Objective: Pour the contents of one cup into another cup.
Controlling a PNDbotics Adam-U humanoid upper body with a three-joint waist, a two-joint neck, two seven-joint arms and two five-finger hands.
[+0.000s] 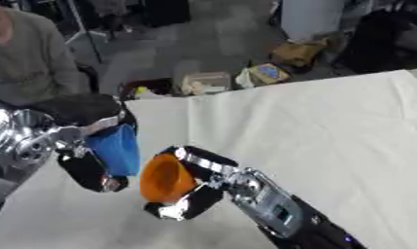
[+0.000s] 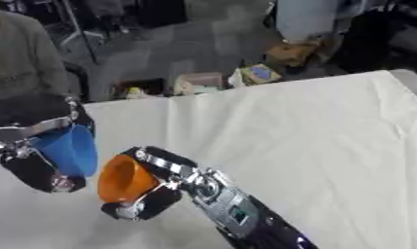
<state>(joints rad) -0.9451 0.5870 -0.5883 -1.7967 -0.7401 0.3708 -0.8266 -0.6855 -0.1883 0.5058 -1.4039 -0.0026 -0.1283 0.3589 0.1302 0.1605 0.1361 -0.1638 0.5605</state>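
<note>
A blue cup (image 1: 116, 149) is held above the white table (image 1: 330, 126) by my left hand (image 1: 91, 170), whose fingers and thumb curl round it at the left. Right beside it, my right hand (image 1: 201, 182) is shut on an orange cup (image 1: 165, 178). The orange cup is tipped on its side with its mouth facing left toward the blue cup. The two cups nearly touch. The orange cup looks empty inside.
The table's far edge (image 1: 271, 85) runs from upper right down to the left. Beyond it, boxes and bags (image 1: 267, 73) lie on the floor. The cloth spreads bare to the right of my right arm (image 1: 288, 214).
</note>
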